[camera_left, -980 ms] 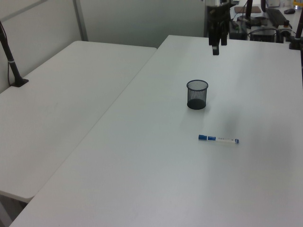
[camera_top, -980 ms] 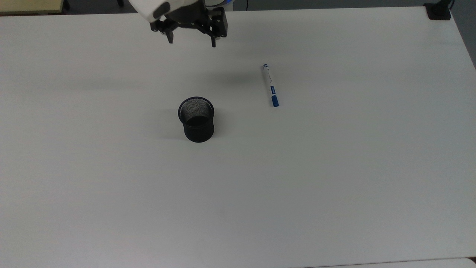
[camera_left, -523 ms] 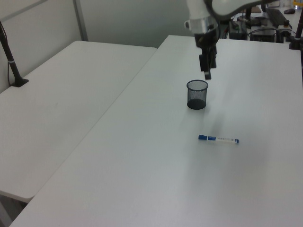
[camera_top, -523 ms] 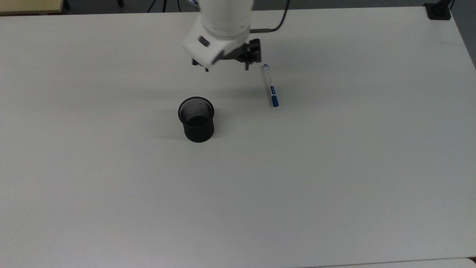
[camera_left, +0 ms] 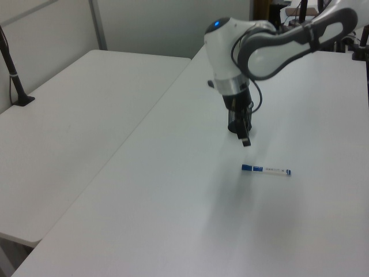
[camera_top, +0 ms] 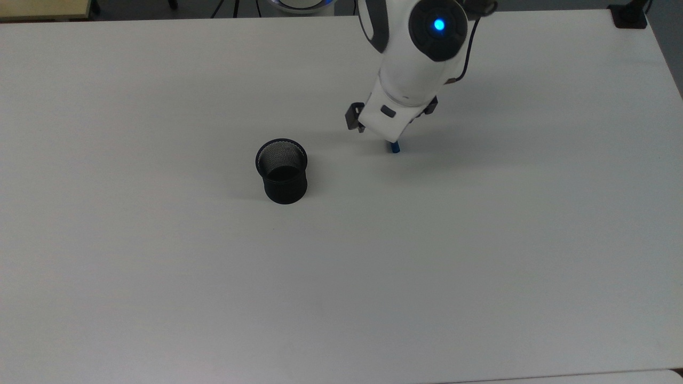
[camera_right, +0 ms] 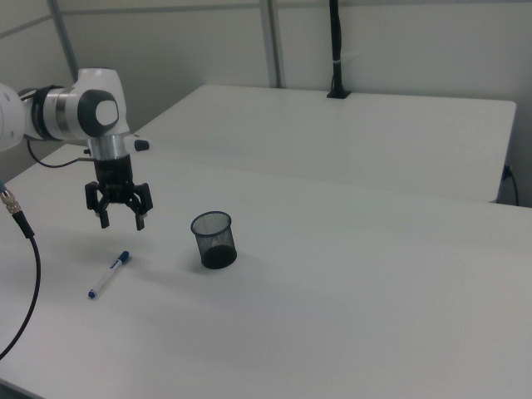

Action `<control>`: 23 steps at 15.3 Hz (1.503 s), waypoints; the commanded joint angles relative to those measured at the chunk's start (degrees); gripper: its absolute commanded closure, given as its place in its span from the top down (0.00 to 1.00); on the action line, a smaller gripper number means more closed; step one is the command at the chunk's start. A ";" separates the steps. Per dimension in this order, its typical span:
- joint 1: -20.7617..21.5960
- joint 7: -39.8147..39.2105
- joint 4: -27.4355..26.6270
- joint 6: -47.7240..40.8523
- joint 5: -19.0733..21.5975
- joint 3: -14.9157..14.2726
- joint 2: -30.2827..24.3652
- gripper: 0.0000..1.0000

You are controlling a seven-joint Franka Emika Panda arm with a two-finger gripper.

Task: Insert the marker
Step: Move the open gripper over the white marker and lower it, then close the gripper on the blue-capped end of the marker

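The marker (camera_right: 110, 274) lies flat on the white table (camera_top: 480, 240), a slim white pen with a blue cap. In the top view the arm covers it except for the blue end (camera_top: 394, 148); in the left view the marker (camera_left: 266, 170) shows whole. My gripper (camera_right: 121, 220) hangs open just above the marker's capped end, not touching it, with nothing between its fingers. The black mesh cup (camera_top: 282, 170) stands upright and empty, to the top view's left of the marker; in the right view the cup (camera_right: 214, 239) is to the gripper's right.
A second white table (camera_right: 349, 133) adjoins this one. A black pole (camera_right: 335, 50) is clamped at its far edge, and another clamp (camera_top: 629, 16) sits at the top view's upper right corner. A cable (camera_right: 25, 274) hangs at the right view's left.
The arm has swung from the table's far edge, past the cup, to a spot over the marker and come lower. Marker and cup have not moved.
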 commanded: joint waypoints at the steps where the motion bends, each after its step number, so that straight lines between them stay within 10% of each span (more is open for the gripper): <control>1: 2.61 -0.65 -2.35 1.90 -0.42 -0.34 0.18 0.87; 8: 3.49 0.93 -2.97 4.19 -0.86 -0.25 4.49 0.72; 15: 4.28 1.02 -2.80 4.55 -0.16 -0.25 6.25 0.06; 23: 3.85 2.33 -2.54 5.17 -0.07 -0.25 6.08 0.01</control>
